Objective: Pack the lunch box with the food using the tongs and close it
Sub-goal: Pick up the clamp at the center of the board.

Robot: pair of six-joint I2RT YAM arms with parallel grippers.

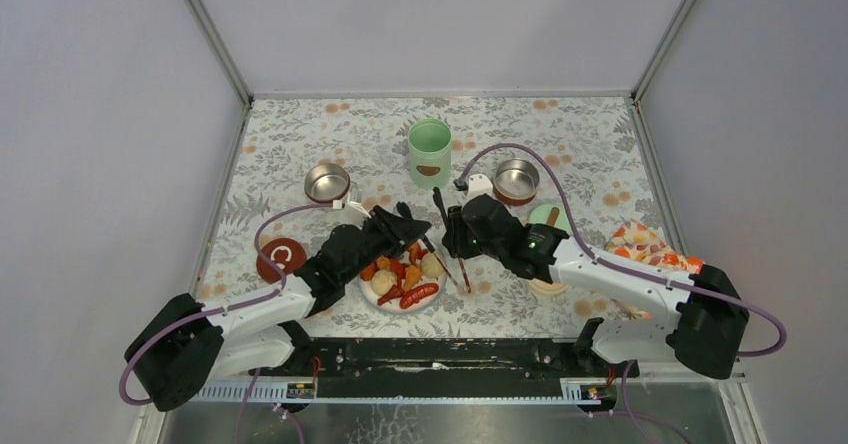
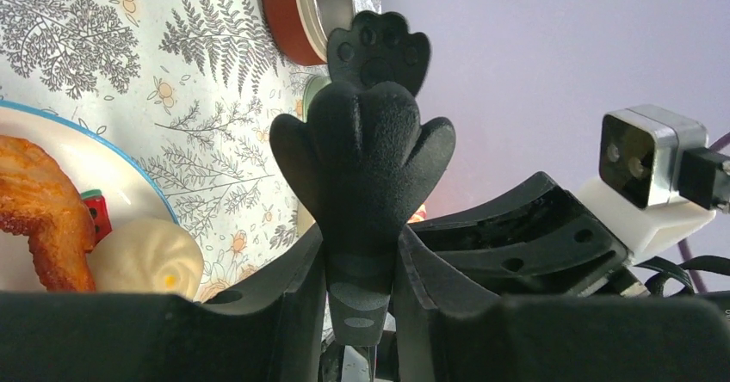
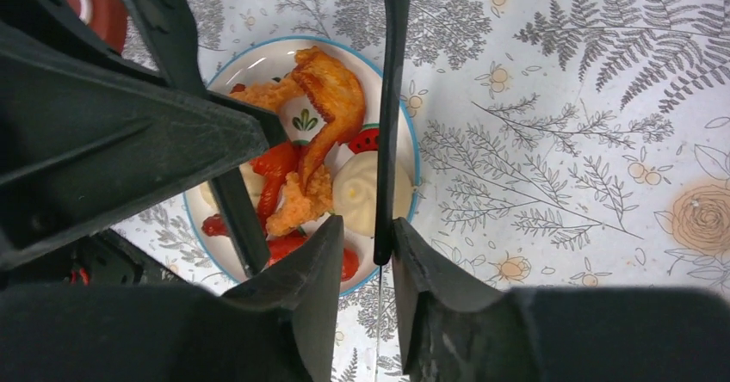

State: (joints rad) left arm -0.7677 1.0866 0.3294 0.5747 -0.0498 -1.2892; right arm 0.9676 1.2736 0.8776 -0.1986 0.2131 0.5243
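Observation:
The food [image 1: 408, 278] lies on a white plate [image 1: 368, 290]: orange fried chunks [image 3: 331, 98], a pale ball [image 3: 356, 194] and red sausages [image 3: 277, 163]. My left gripper [image 1: 404, 227] hangs over the plate's far edge, shut on black paw-tipped tongs [image 2: 361, 158]; both fingers press their stem [image 2: 360, 244]. My right gripper [image 1: 460, 226] stands to the right of the plate. A slim dark tongs arm [image 3: 389, 98] passes between its jaws against the right finger, with a gap to the left finger [image 3: 368, 231]. The mint-green jar [image 1: 429, 152] stands open behind.
Two steel bowls [image 1: 327, 181] [image 1: 516, 178] flank the jar. A dark-red lid [image 1: 281, 258] lies left of the plate. A green lid [image 1: 546, 216] and a cream lid [image 1: 548, 286] show partly beside the right arm. An orange patterned cloth [image 1: 640, 244] lies at far right.

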